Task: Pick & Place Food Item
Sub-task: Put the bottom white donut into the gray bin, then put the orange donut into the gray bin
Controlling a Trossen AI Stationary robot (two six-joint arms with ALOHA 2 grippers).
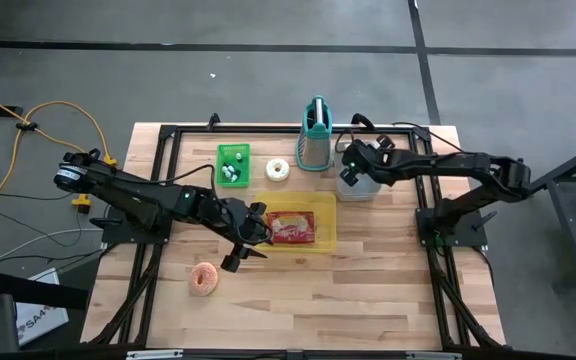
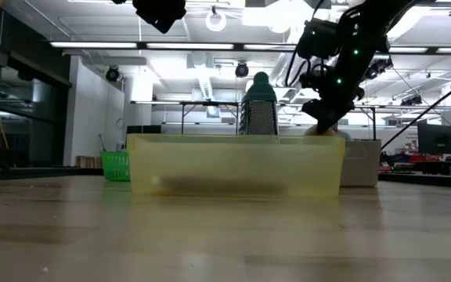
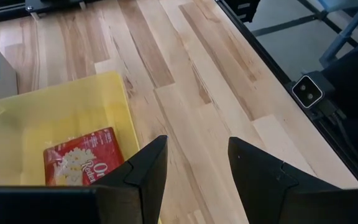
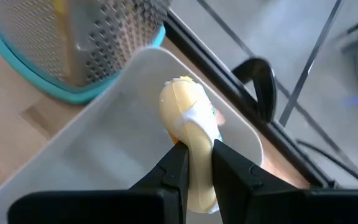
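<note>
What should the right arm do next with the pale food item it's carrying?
Probably lower a little and let go. The right gripper is shut on the pale food item, which hangs over the grey bin beside the grater. The left gripper waits open by the yellow tray.

Packet (image 1: 290, 228) in bin (image 1: 324, 205), donut (image 1: 205, 278) before it, grater (image 1: 314, 146) behind, possibly touching tub (image 1: 368, 190).

The red popcorn packet (image 3: 82, 163) in the yellow bin (image 3: 114, 99), lower left of the left wrist view, showed white lettering, partly hidden, beginning "O" and "Rede". Nothing else was legible.
</note>
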